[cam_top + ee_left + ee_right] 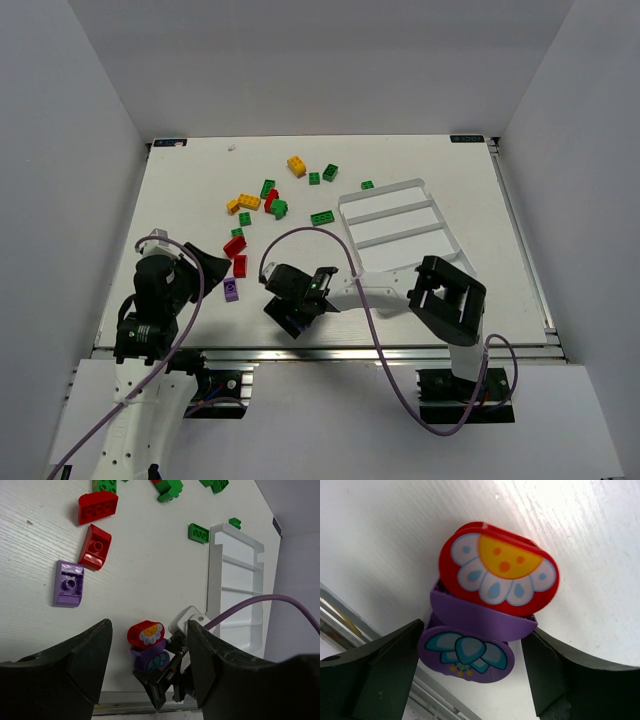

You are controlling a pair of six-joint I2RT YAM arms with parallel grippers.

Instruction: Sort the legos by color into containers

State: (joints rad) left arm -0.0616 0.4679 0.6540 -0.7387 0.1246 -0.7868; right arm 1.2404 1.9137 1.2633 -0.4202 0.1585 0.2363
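Note:
A stacked piece, a red flower lego point(497, 567) on a purple flower lego point(465, 652), stands on the table near the front edge. My right gripper point(472, 630) is open and straddles it, with a finger close on each side. The same stack point(146, 634) shows in the left wrist view, with the right gripper point(152, 669) at it. My left gripper point(150, 625) is open and holds nothing; it hovers at the front left point(215, 262). A purple brick point(68, 583) and two red bricks point(95, 547) lie ahead of it. The white tray point(380, 189) sits at the right.
Green, red and yellow-orange bricks point(270, 195) lie scattered across the middle of the table. A green brick point(198, 532) lies just left of the tray wall point(215, 580). A purple cable point(340, 250) arcs over the right arm.

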